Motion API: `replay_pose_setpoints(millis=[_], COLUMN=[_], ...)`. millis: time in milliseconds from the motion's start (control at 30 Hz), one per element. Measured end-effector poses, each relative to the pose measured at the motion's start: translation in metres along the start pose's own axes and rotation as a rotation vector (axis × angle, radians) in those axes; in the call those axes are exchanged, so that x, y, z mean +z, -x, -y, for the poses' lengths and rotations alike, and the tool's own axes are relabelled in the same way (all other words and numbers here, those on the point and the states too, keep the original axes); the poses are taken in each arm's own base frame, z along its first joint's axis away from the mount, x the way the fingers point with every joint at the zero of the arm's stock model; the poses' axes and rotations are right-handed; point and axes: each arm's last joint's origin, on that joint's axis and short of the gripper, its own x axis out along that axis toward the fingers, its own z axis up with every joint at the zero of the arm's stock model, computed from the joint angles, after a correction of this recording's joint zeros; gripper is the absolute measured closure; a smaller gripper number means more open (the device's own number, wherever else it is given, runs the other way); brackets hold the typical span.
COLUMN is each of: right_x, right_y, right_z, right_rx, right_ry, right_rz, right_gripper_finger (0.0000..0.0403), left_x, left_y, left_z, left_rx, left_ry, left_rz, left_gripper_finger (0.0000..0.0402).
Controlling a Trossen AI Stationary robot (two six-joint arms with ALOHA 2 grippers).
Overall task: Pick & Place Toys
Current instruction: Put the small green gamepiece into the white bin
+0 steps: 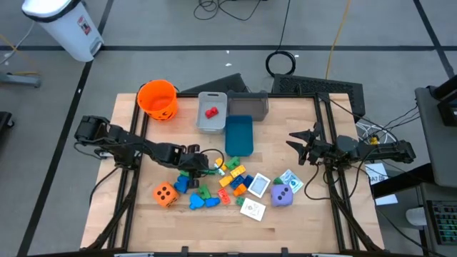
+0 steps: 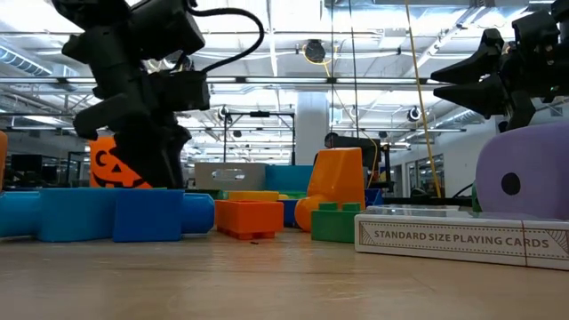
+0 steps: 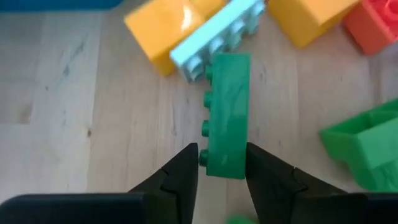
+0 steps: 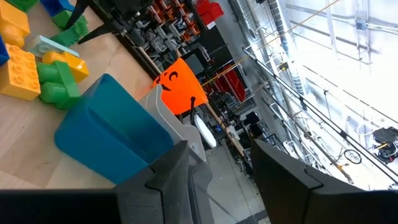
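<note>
Left hand (image 3: 222, 163) is down in the toy pile on the worktop (image 1: 285, 128), fingers (image 3: 181, 171) pinched on either side of a green block (image 3: 226, 115) lying flat on the wood. A pale blue brick (image 3: 214, 34) and yellow blocks (image 3: 171, 22) sit just past it, with another green piece (image 3: 367, 146) off to one side. Right hand (image 1: 298, 141) hovers above the worktop's right edge, part open, holding nothing. Orange die (image 1: 166, 193) and purple die (image 1: 282, 195) are at the front.

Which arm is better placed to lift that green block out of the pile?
Left. The left gripper already straddles the green block in the pile, while the right gripper hangs empty by the table's right edge.
</note>
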Motion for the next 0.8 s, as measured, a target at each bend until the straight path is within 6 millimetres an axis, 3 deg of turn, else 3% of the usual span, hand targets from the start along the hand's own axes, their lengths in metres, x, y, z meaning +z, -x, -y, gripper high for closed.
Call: replay_pose_setpoints(millis=[200,567,800], right_x=[0.000,0.000,0.000], right_y=[0.000,0.000,0.000], right_z=[0.000,0.000,0.000], right_rx=[0.000,0.000,0.001], right_ry=[0.000,0.000,0.000], right_rz=[0.000,0.000,-0.001], right_gripper_finger=[0.0234,0.0234,0.0234], left_x=[0.008,0.010,0.009], left_y=[0.000,-0.002,-0.017], left_z=[0.000,0.000,0.002], left_rx=[0.019,0.015,0.018], left_ry=[0.135,0.144,0.115], left_rz=[0.082,0.109,0.095], left_gripper_finger=[0.0263,0.0146,0.0131])
